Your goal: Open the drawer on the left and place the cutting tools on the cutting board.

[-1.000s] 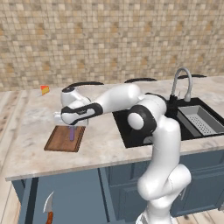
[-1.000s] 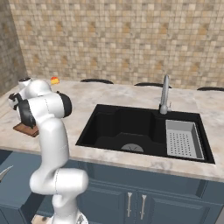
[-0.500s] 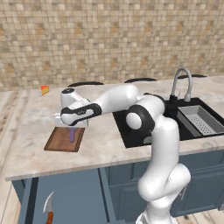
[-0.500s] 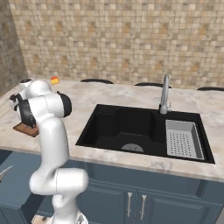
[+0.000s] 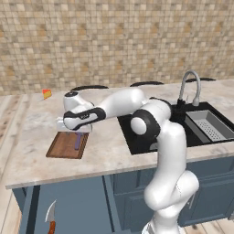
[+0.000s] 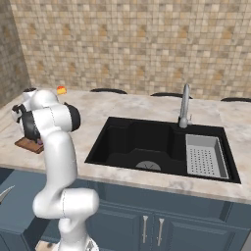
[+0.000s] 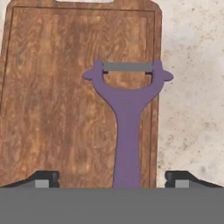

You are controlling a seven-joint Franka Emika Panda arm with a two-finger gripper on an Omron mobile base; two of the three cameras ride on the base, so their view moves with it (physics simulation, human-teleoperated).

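**Operator:** Two tools to move, and I count one of them delivered. Working down from the biggest: the worktop (image 5: pixel 109 151) carries the cutting board (image 5: pixel 61 145) near its left end, and my arm reaches across with the pincer (image 5: pixel 73 133) just above the board.

**Supervisor:** What changed in the last second?

**Operator:** The pincer was clamped on the purple tool (image 7: pixel 127 118) a second ago, holding it upright over the board. Now the jaws stand spread wide. In the hand view each tip sits well out to either side of the purple handle with clear space between, so nothing is pinched. The tool lies flat on the cutting board, head with its grey bar toward the far end, handle running back toward my hand and lying along the board's right rim.

**Supervisor:** So that half is done?

**Operator:** I'd judge so. It rests on the wood, though close to that edge.

**Supervisor:** And the rest?

**Operator:** The drawer (image 5: pixel 32 208) below the worktop's left end stands open, and the knife (image 5: pixel 50 216) is in it, curved blade up, red-brown handle low. It's well apart from the board. My next move, as I see it, is to lift clear of the purple tool without nudging it, then go down for the knife.
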